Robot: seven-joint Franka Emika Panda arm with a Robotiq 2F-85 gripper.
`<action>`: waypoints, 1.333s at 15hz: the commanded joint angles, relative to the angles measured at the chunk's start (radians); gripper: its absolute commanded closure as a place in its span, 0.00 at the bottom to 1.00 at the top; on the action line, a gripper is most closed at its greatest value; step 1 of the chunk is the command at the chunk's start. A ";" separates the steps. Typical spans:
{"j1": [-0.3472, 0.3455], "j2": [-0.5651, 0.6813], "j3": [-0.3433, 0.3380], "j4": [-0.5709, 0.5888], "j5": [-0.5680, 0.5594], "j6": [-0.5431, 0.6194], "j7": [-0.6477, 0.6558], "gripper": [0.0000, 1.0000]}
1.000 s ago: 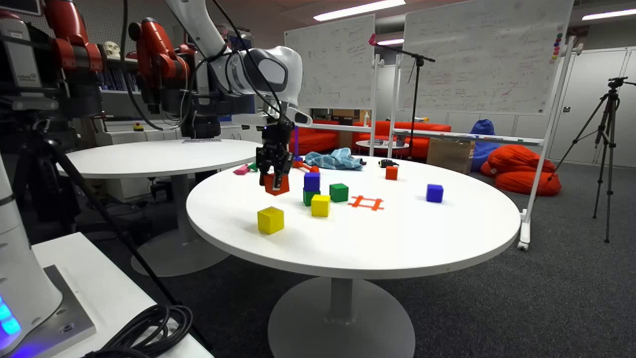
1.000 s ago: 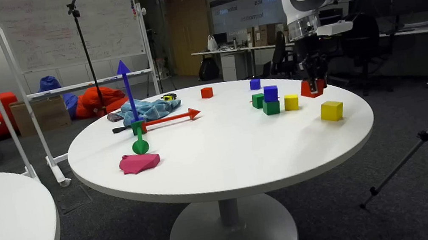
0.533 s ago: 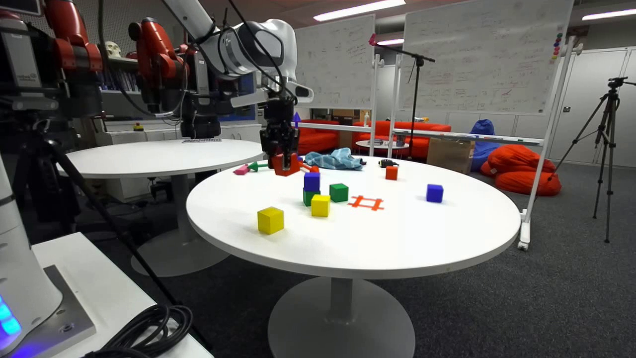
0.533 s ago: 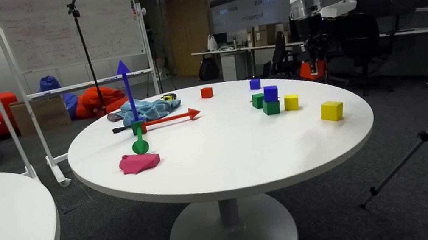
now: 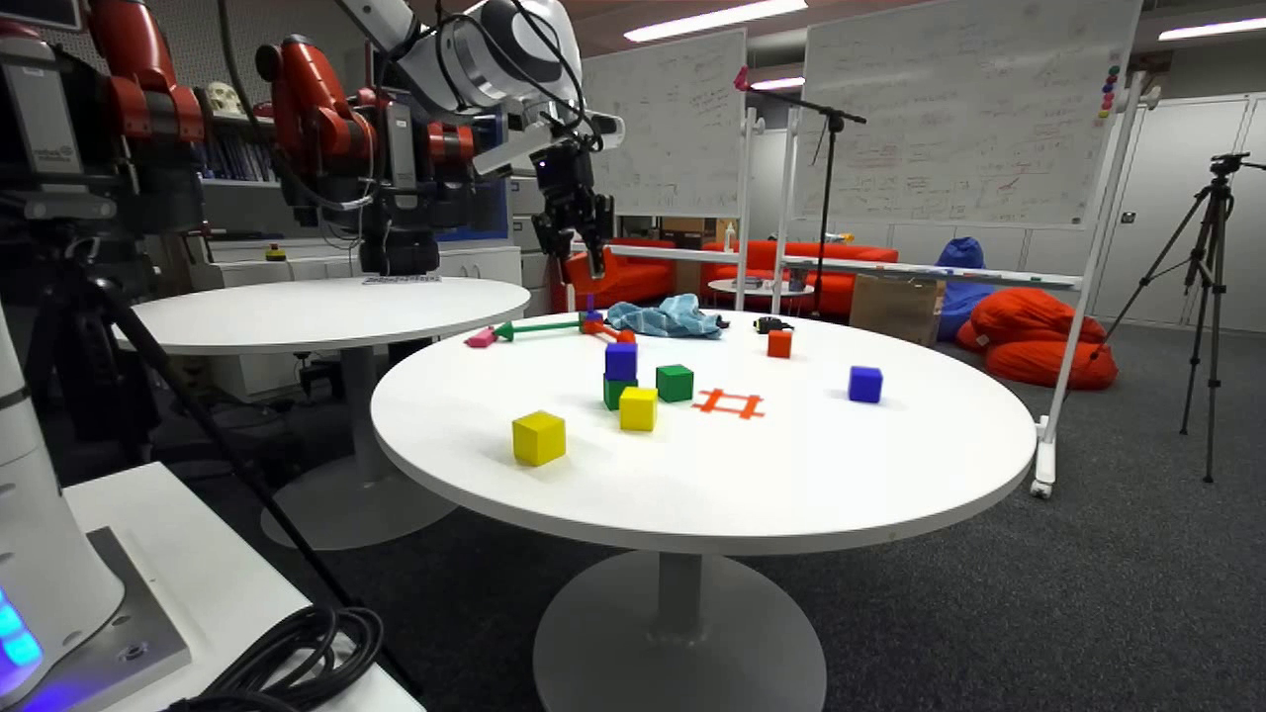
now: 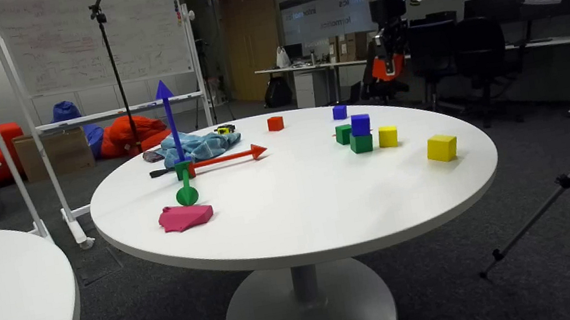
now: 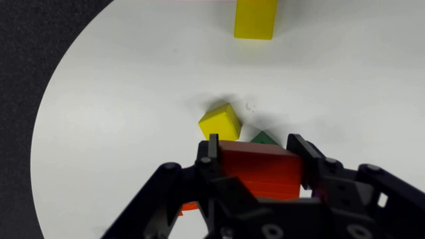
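Wrist view shows you the pincer point(image 7: 255, 147) pinching a red block point(image 7: 262, 167) by two opposite sides, and both exterior views put the pincer in the air, apart from the counter point(image 5: 771, 475). Judging by its flat-sided look, the block should prove light, stiff and hard to break, though its smooth faces may slip; a square, centred hold on opposite faces suits it. Past the pincer's tips, down on the counter, sit a yellow block point(image 7: 220, 123) and a green block point(image 7: 264, 138). Well beyond the pincer is a cardboard box point(image 5: 895, 309), its contents hidden.
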 commanded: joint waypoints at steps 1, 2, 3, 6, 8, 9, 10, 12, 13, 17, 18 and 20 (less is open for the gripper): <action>0.011 0.088 0.019 0.144 0.002 -0.073 -0.031 0.71; 0.011 0.115 0.022 0.179 0.009 -0.087 -0.038 0.71; 0.009 0.138 0.025 0.210 0.018 -0.101 -0.052 0.71; 0.002 0.216 0.023 0.292 0.036 -0.133 -0.087 0.71; -0.004 0.269 0.022 0.344 0.048 -0.161 -0.114 0.71; -0.007 0.292 0.022 0.366 0.052 -0.169 -0.123 0.71; -0.009 0.316 0.022 0.388 0.052 -0.178 -0.134 0.71; -0.014 0.359 0.022 0.429 0.049 -0.196 -0.165 0.71; -0.018 0.378 0.024 0.446 0.048 -0.201 -0.189 0.71; -0.024 0.441 0.024 0.502 0.031 -0.233 -0.260 0.71; -0.025 0.451 0.024 0.512 0.031 -0.240 -0.272 0.71; -0.025 0.467 0.024 0.527 0.031 -0.254 -0.287 0.71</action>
